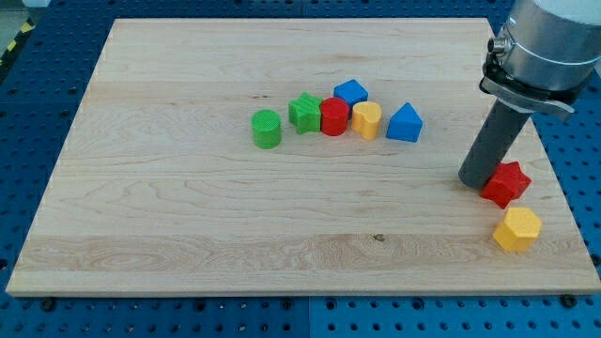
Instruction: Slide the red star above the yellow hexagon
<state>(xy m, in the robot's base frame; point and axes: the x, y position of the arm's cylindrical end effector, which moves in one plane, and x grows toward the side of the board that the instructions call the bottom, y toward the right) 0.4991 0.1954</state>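
Observation:
The red star lies near the board's right edge, just above the yellow hexagon, with a small gap between them. My tip rests on the board right against the red star's left side. The dark rod rises from there toward the view's top right.
A cluster sits in the upper middle of the wooden board: a green cylinder, a green star, a red cylinder, a blue block, a yellow block and a blue triangular block.

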